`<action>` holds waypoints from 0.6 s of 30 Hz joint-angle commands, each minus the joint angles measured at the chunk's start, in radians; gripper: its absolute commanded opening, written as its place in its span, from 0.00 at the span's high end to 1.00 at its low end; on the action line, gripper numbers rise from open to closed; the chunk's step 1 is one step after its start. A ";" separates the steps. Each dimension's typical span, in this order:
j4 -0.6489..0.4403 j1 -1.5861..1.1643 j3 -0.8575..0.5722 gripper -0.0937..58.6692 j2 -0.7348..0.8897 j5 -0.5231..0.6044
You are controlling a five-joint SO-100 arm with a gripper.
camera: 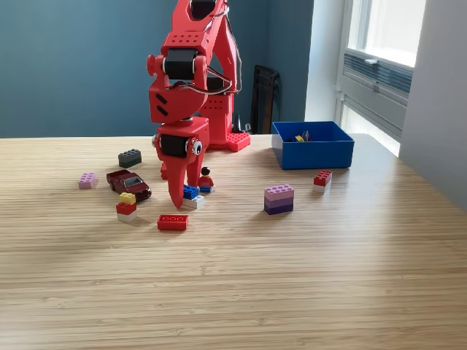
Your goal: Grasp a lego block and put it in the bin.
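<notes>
One red pincer (178,198) pointing down, tip beside blue-and-white block (192,196) at its 3 o'clock; open or closed, cannot tell. Blue bin (314,154) toward 2 o'clock.

No legible text, labels, brand marks, numbers or signs appear anywhere in the exterior view. The surfaces of the red arm (191,65), the blue bin (312,154) and the blocks carry no readable markings.
</notes>
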State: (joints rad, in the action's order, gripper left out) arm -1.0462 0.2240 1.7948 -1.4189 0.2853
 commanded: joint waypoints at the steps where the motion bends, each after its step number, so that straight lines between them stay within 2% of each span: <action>1: 0.008 0.015 -0.061 0.80 -0.003 0.012; 2: 0.008 0.017 -0.061 0.89 -0.003 0.015; 4: 0.008 0.017 -0.061 0.99 -0.003 0.023; 11: 0.009 0.020 -0.055 1.00 -0.011 0.031; 18: -0.052 0.023 -0.061 1.00 -0.021 -0.035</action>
State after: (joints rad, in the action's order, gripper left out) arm -1.0707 0.2393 1.7825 -1.4082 0.2746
